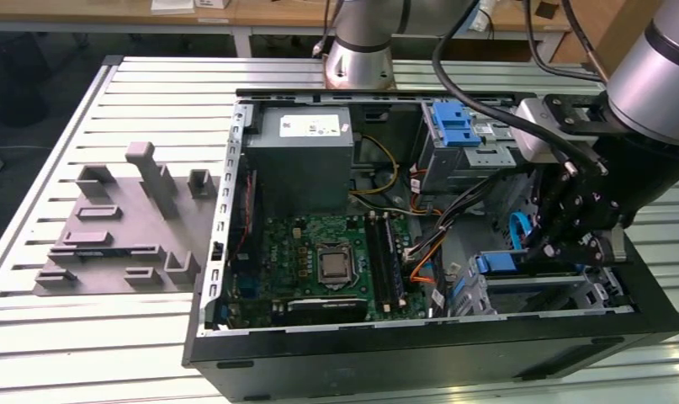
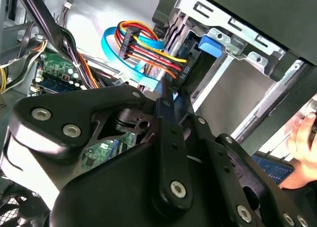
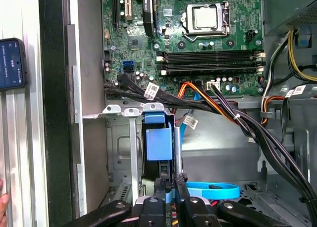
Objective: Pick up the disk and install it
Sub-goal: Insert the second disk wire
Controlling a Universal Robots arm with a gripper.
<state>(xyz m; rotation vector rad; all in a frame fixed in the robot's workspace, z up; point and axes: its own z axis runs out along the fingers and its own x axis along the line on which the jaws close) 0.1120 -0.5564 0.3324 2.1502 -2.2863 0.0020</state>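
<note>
In the exterior view, the hand reaches down into the open computer case at the exterior view's right, above a blue-fronted drive bay. In the first wrist view, the hand is clenched on the disk, held on edge, its long axis pointing straight into the metal bay just ahead.

Gripper closed on disk, gripping its edge. Disk with blue frame stands edge-on inside silver drive cage, just beside motherboard. Black cable bundle runs between motherboard and cage. Phone well apart from motherboard, outside case wall.
</note>
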